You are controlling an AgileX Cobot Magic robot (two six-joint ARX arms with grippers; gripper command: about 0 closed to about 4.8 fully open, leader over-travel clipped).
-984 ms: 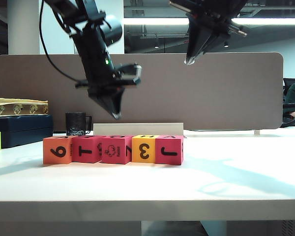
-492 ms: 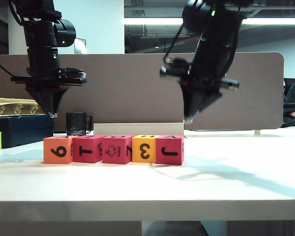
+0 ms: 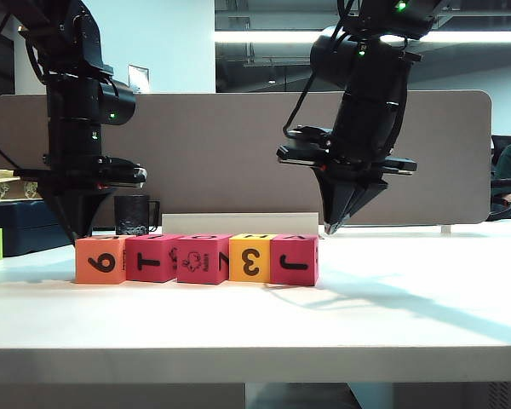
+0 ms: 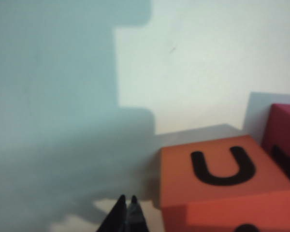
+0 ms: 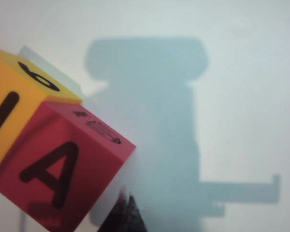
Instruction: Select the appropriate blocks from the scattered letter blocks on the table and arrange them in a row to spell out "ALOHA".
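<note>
Flanking a finished-looking row of five letter blocks (image 3: 196,258) on the white surface (image 3: 392,315), the left tool (image 3: 75,232) hangs just beside the orange end block (image 3: 100,260) and the right tool (image 3: 334,226) just beyond the pink-red end block (image 3: 294,259), apparently placed to square the line from both ends, with open room right and in front. From the left wrist, the left tool (image 4: 126,202), pressed together and empty, points at bare surface beside the orange block's (image 4: 217,186) outer edge. From the right wrist, the right tool (image 5: 127,200), likewise pressed together, sits off the corner of the "A" block (image 5: 58,169), clear surface beyond.
</note>
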